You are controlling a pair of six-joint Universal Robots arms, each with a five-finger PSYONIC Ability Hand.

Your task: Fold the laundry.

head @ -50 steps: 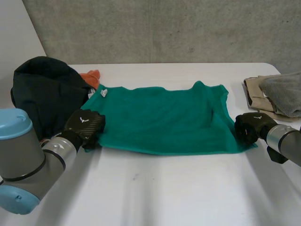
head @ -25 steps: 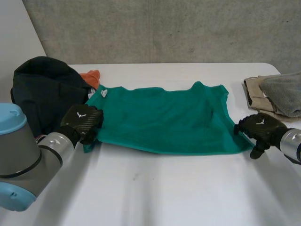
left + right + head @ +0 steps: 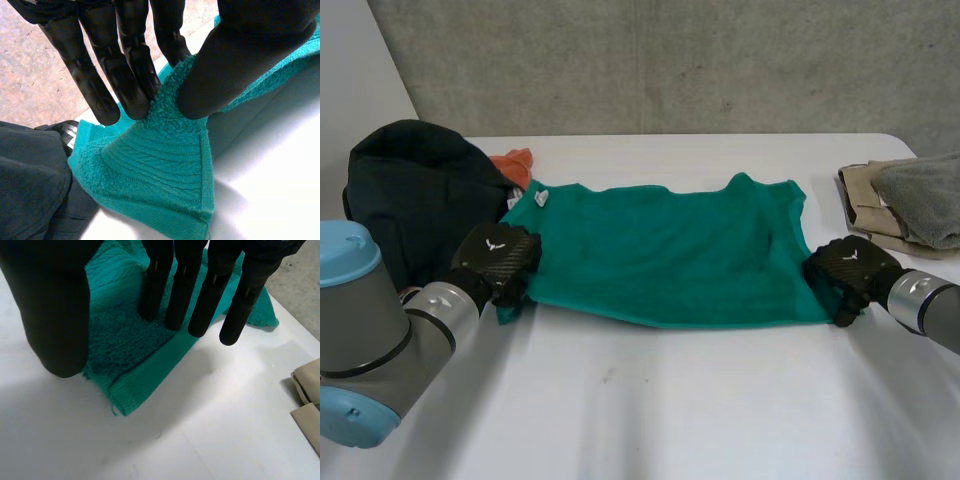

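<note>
A green towel [image 3: 660, 255] lies spread flat across the middle of a white table [image 3: 670, 400], its long side running from one arm to the other. A small white tag [image 3: 540, 196] sits at its far left corner.

The left hand [image 3: 498, 258] is at the towel's near left corner. In the left wrist view its fingers [image 3: 90, 75] and thumb [image 3: 235, 55] pinch that corner of the towel [image 3: 160, 175], and the cloth rises in a small peak off the table into the pinch. This hand sits almost where it was half a second ago.

The right hand [image 3: 845, 268] is at the near right corner. Half a second ago it was farther out to the side, just off the corner's tip; it has since moved in against the towel's edge. In the right wrist view its fingers [image 3: 205, 295] are straight and spread, some tips over the towel [image 3: 120, 340], and the thumb [image 3: 55, 305] stands apart from them. It grips nothing.

A heap of dark clothes [image 3: 410, 190] lies beside the towel's left end, with an orange cloth [image 3: 515, 161] just behind it. Folded beige and grey cloths [image 3: 905, 205] are stacked near the table's right edge, apart from the towel.
</note>
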